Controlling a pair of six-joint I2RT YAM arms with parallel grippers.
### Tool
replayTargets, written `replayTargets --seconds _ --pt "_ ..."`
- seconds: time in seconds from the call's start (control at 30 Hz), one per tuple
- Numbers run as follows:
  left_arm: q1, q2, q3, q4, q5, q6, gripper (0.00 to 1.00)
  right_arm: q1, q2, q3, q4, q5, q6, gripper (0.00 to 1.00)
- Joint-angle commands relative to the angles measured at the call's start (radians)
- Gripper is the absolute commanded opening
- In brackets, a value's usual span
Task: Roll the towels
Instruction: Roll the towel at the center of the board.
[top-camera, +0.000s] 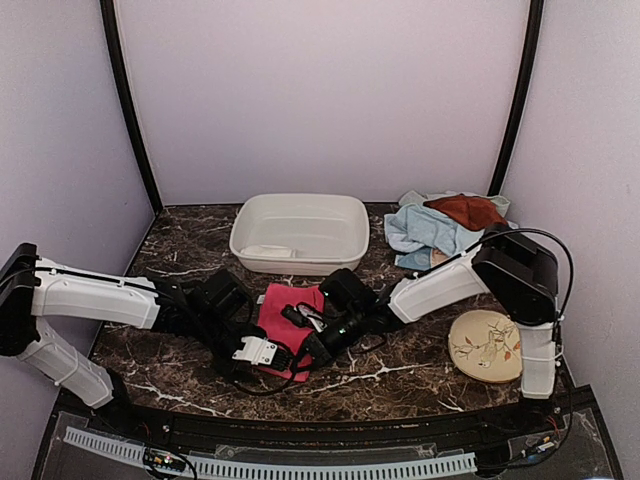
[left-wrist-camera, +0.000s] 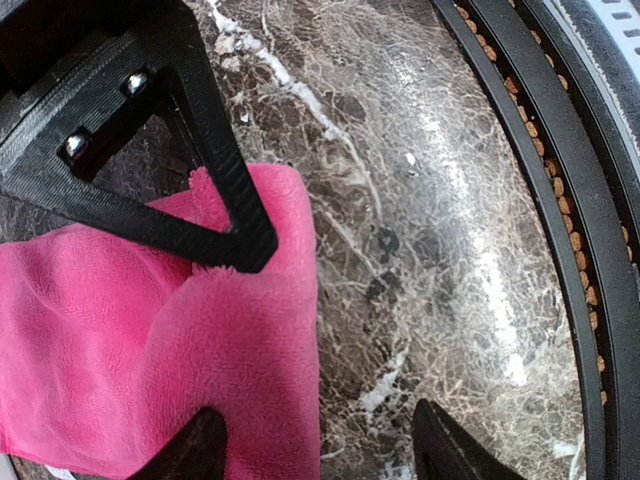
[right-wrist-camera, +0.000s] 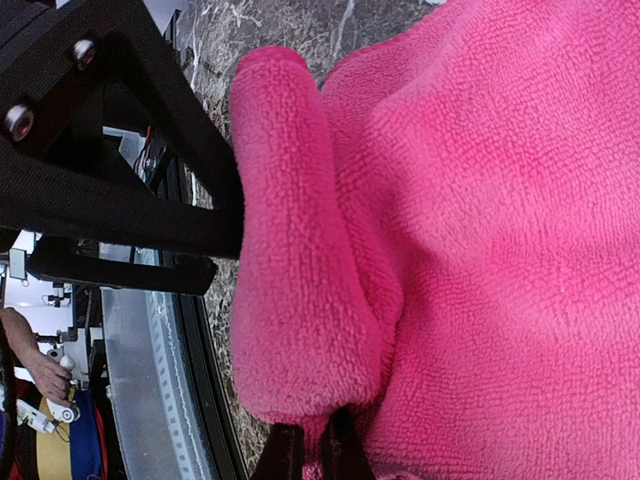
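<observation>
Pinching a fold of pink towel (right-wrist-camera: 480, 250), the right gripper (right-wrist-camera: 312, 452) is clamped tight. The left gripper (left-wrist-camera: 315, 445) stands jaws apart.

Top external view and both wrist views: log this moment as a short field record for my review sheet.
towel in work: bright pink cloth towel, on dark marble table, one edge turned into a thick lip
left gripper: open, straddling that towel's side edge
right gripper: shut on the lip
waiting: light blue towel and rust-brown towel, heaped far right
other: white rectangular plastic basin; round beige leaf-pattern disc
</observation>
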Motion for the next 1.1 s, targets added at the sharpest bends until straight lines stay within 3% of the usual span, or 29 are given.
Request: replayTargets --seconds 0.0,0.3,0.53,0.67,0.87,1.07 --pt "-0.010 -0.001 0.020 0.009 -0.006 -0.008 0.66 -0.016 0.044 -0.019 -0.085 -0.008 0.032 0.00" --pt "-0.011 0.056 -0.028 0.113 -0.084 0.042 0.66 -0.023 0.055 -0.011 -0.081 -0.052 0.070 0.00" --pt "-0.011 0.124 -0.037 0.111 -0.127 0.040 0.59 -0.035 0.030 -0.024 -0.002 -0.076 0.142 0.01" --pt "-0.006 0.168 -0.056 0.142 -0.168 0.033 0.45 -0.050 0.003 -0.039 0.052 -0.080 0.182 0.05" --pt "0.030 0.209 0.008 0.050 -0.098 -0.021 0.11 -0.076 -0.056 -0.065 0.032 -0.015 0.148 0.13" --pt "0.115 0.244 0.149 -0.166 0.089 -0.066 0.00 -0.096 -0.187 -0.101 -0.102 0.225 -0.002 0.27"
